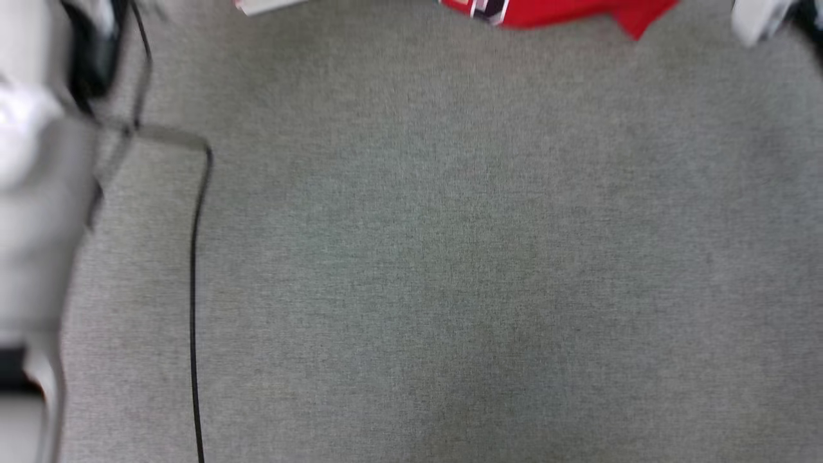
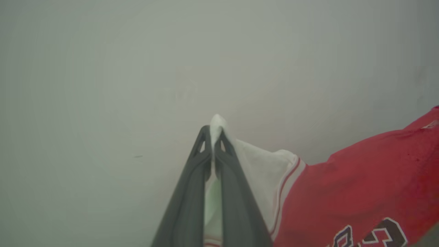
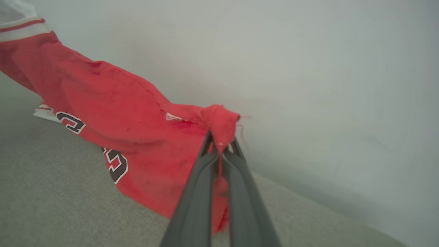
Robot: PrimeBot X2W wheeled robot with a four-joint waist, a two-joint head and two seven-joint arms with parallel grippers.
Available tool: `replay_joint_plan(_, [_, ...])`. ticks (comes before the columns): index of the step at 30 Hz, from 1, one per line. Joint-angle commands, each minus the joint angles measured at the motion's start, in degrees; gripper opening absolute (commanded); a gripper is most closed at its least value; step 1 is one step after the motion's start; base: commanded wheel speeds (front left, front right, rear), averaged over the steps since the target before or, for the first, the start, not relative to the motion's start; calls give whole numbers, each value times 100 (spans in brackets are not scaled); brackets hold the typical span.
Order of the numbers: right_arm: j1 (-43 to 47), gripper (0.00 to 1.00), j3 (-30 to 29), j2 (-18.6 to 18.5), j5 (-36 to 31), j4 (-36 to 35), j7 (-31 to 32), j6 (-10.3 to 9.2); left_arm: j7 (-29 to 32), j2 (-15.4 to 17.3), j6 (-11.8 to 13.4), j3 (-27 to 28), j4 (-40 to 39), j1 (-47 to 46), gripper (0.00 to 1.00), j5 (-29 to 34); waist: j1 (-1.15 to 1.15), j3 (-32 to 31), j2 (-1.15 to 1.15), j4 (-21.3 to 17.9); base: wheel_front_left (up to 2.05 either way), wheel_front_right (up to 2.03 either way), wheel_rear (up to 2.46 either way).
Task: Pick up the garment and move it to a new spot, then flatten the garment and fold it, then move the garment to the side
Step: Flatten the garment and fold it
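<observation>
One black cable [image 1: 193, 289] runs down the left side of the grey cloth-covered surface [image 1: 450, 257]. There are two claws and one garment. The left claw [image 2: 213, 132] is pressed together on a tip of white sleeve. From there the garment [image 2: 360, 178] stretches rightward: striped sleeve trim, then a red body with dark white-edged numerals. It ends in a bunched red corner beside a small white mark, pinched by the right claw [image 3: 221, 142]. Its long axis runs left to right between the claws, sleeve end left. In the head view it shows blurred at the top edge. Whether it touches the surface I cannot tell.
</observation>
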Motion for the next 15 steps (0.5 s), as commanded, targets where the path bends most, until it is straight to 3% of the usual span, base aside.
replay_joint_plan(1, [312, 0, 104, -65, 95, -73, -77, -7, -24, 44, 84, 43, -222, 481, 0, 17, 0, -227, 0, 28, 0, 0, 0])
replay_joint_plan(15, [2669, 0, 815, -722, 889, -813, -433, -7, -20, 105, 668, 113, -1713, 4190, 0, -305, 0, -1501, 0, 90, 0, 0, 0])
